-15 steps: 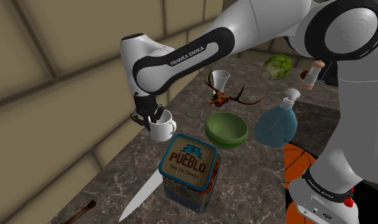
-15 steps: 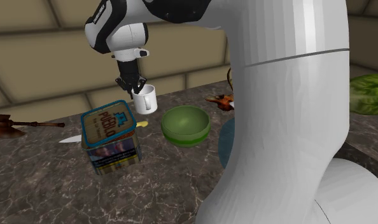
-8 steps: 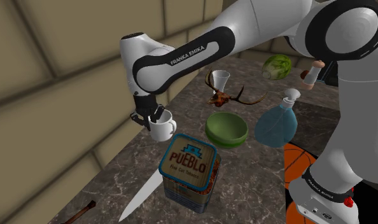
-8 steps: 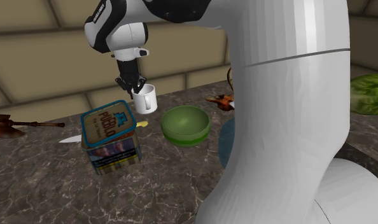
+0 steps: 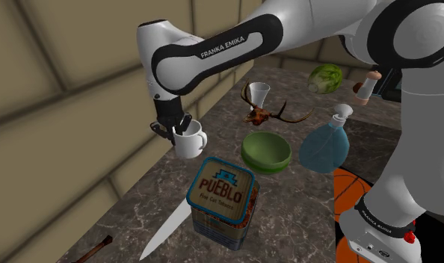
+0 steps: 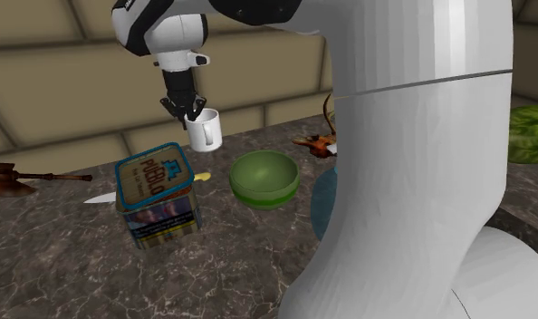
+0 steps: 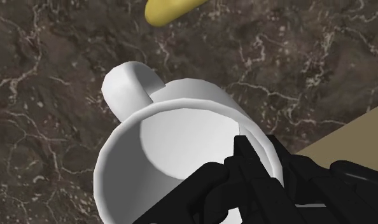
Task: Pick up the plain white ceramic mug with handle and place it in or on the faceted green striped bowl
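Carry step — gripper (image 5: 180, 128) clamped on the rim of the white mug (image 5: 189, 143), mug airborne. Next: swing toward the green bowl (image 5: 267, 152), at four o'clock in the shoulder view.

In the upper left of the frame the black tool (image 6: 193, 114) points down from the white arm (image 6: 412, 163), its fingers clamped on the rim of a white mug (image 6: 206, 132). Lower right of the mug, near the frame's middle, a green bowl (image 6: 264, 178) sits upright on the dark marbled bench (image 6: 59, 272). A tilted tin (image 6: 158, 199) lettered PUEBLO stands left of the bowl. A wooden gavel (image 6: 12, 178) lies at the left edge and a watermelon (image 6: 532, 136) at the right edge.
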### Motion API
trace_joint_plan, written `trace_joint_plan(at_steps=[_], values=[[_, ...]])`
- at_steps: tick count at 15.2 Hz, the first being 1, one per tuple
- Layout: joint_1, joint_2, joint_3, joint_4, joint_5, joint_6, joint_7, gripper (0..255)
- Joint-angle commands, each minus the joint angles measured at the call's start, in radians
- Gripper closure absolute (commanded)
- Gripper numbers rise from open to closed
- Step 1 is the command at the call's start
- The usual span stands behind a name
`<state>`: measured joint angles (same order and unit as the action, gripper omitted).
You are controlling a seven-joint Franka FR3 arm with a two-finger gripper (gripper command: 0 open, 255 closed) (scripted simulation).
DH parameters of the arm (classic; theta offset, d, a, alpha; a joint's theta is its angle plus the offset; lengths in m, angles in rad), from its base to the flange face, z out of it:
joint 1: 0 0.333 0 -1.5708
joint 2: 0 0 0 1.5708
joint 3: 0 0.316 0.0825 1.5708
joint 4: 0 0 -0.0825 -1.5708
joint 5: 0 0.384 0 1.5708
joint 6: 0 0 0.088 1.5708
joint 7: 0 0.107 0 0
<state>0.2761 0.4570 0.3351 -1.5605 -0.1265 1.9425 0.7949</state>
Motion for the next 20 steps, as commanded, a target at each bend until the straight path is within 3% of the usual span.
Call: trace_joint_plan(at_steps=[1,20], values=[[-0.001,-0.007,0.001,0.018,0.003,-0.025,-0.003,255],[0.011,-0.035,0.01,0.235,0.016,-0.267,-0.01,255]])
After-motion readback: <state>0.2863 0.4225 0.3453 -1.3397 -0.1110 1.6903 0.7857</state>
